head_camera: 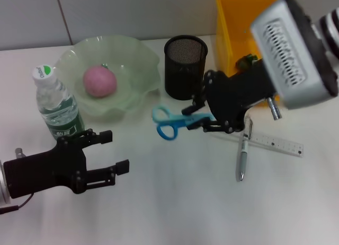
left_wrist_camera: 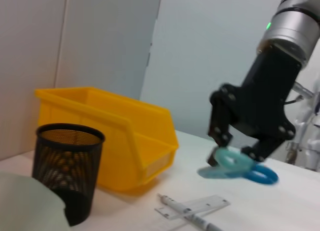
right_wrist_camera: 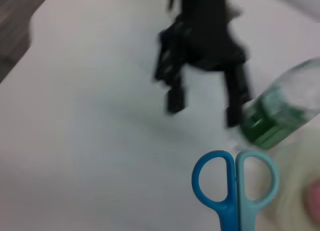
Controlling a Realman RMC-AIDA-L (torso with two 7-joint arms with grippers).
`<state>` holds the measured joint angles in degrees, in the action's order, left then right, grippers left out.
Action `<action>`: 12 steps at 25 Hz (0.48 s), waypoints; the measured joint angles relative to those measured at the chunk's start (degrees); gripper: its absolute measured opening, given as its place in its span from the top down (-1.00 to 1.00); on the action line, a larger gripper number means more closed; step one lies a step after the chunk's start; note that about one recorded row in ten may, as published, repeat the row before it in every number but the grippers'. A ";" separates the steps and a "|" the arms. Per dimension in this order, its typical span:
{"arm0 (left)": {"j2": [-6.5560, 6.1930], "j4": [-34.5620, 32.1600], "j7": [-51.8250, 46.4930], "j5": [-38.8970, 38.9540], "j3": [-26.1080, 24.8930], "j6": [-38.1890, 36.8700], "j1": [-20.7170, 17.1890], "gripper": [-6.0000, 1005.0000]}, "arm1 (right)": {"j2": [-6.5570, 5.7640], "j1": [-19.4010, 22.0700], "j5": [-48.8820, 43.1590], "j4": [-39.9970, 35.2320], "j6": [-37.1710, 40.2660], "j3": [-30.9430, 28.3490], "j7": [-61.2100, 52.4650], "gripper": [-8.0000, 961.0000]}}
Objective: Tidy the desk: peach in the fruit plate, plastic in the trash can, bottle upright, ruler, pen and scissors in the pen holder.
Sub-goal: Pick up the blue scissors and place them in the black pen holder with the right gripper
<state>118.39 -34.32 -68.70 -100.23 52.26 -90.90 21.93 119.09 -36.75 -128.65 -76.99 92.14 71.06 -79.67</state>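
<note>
A white bench [head_camera: 175, 202] seen from the robot's head camera. The right gripper [head_camera: 200, 119] is pinched on the blade end of the scissors [head_camera: 169, 122], holding them nearly level. Judging by the left wrist view, they hang well above the bench rather than resting on it. Their long axis runs side to side, with the two blue finger loops pointing toward the robot's left and the gripped end toward its right.

The pen holder [head_camera: 185, 66], a black mesh cup, stands just behind the scissors, farther from the robot and very near the right gripper. The coming move probably means lifting the scissors, tipping them upright and carrying them back over the cup's open mouth. The right arm is the nearer one.

The left gripper [head_camera: 114, 152] hovers near the robot's left front with its fingers spread and nothing between them, just in front of the bottle [head_camera: 55, 102].

Counted: one pair of scissors, one pen [head_camera: 243, 155], one ruler [head_camera: 275, 144], one pen holder, one bottle standing upright, one peach [head_camera: 99, 80] already in the green plate [head_camera: 143, 62], one yellow bin [head_camera: 233, 22]. The pen lies crossing the ruler, on the robot's right. No plastic scrap can be made out.
</note>
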 joint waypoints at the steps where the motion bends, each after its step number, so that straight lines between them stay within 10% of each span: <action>1: 0.00 0.01 -0.14 0.00 0.01 -0.41 -0.03 -0.68 | 0.17 1.43 3.74 0.50 -1.13 -0.90 0.02 0.59; 12: -0.06 0.04 0.54 -0.11 0.03 -2.17 -0.06 -0.68 | 0.14 8.35 23.05 5.27 -10.24 -3.53 0.53 0.60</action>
<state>118.33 -34.27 -68.16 -100.34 52.29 -93.07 21.87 119.23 -28.40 -105.60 -71.71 81.90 67.54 -79.13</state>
